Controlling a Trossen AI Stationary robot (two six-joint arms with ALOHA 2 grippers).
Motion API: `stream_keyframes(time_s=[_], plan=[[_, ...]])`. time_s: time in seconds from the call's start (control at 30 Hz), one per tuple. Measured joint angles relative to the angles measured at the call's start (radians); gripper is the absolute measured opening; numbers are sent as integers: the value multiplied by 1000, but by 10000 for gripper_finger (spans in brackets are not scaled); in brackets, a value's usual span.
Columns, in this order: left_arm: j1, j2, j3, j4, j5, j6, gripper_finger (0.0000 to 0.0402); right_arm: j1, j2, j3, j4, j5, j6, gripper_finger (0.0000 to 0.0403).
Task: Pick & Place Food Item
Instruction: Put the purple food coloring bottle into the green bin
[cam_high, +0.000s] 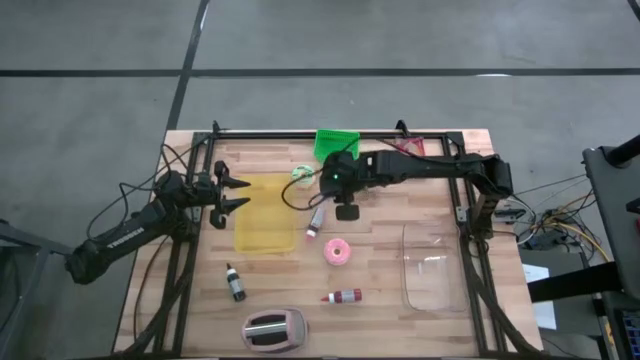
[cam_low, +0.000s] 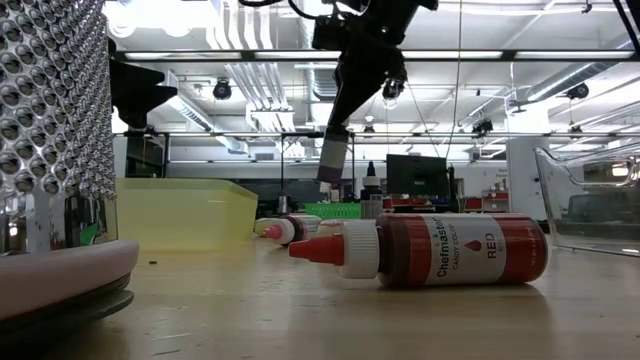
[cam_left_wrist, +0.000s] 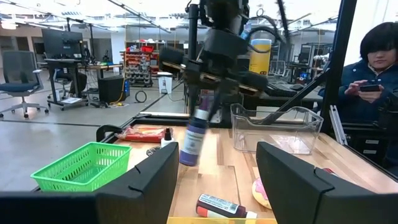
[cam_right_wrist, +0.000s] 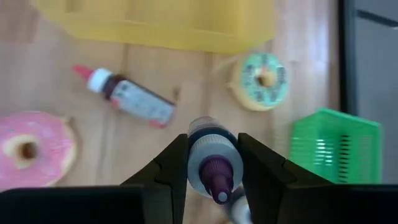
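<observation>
A: What does the right gripper (cam_right_wrist: 212, 163) hold?

B: It is closed on a purple bottle (cam_right_wrist: 211, 155). The bottle hangs in the air above the table (cam_high: 380, 300), between the green basket (cam_high: 264, 213) and the pink donut (cam_high: 338, 252). In the low view its upper part is hidden behind the fingers.

A: And the left gripper (cam_high: 236, 193)?

B: It waits at the left edge of the yellow bin. Its jaws stand apart, and nothing is between them.

A: Which things are hard to see?

B: In the low view the grater (cam_low: 55, 150) is cut off by the picture's edge, and the red bottle (cam_low: 430, 250) covers much of what lies behind it. The clear bin (cam_high: 430, 265) is faint from above. The green donut (cam_high: 302, 173) lies just beside the green basket (cam_high: 335, 143), and the arm partly covers that basket from above.

A: Is a person there?

B: Yes, a person (cam_left_wrist: 373, 93) stands beyond the table in the left wrist view and holds a phone.

A: Other bottles?

B: A dark bottle (cam_high: 235, 284) lies near the left frame.
</observation>
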Motion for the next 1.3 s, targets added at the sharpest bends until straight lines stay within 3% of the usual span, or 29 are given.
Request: stream_keyframes(time_s=[0.3, 0.83, 1.3], plan=[[0, 0, 0, 0, 0, 0, 223, -100, 59, 124, 9, 7, -102, 107], [0, 3, 0, 0, 7, 19, 223, -252, 426, 678, -337, 44, -189, 107], [0, 3, 0, 0, 8, 34, 223, -359, 421, 691, -349, 51, -161, 107]])
